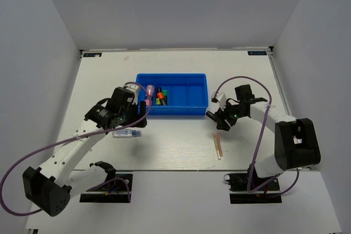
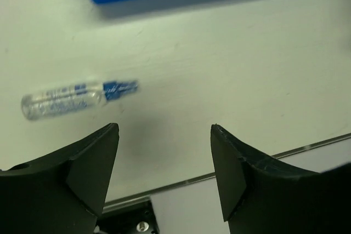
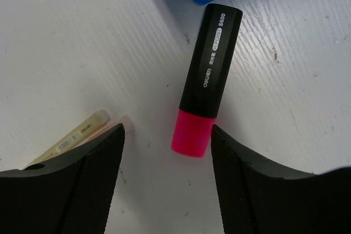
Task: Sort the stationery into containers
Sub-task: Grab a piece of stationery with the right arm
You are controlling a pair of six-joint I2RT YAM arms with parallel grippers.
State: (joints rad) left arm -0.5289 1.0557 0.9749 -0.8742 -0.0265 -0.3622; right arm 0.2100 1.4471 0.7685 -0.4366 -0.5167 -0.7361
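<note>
right wrist view: right gripper [image 3: 167,131] is hovering open and empty over a stubby black pink-capped marker [image 3: 211,69] lying by the shallow bright blue plastic tray's [image 1: 171,75] near right corner; left gripper [image 2: 164,130] is gaping empty near a clear bluish pen [image 2: 66,98].

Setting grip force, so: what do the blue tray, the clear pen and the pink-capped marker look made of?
Tray: likely moulded plastic, with an even bright blue colour and a slight gloss.
Pen: seemingly clear plastic, with a see-through barrel, printed lettering and a blue end.
Marker: probably hard plastic, with a smooth black body, white print and an opaque pink cap.
</note>
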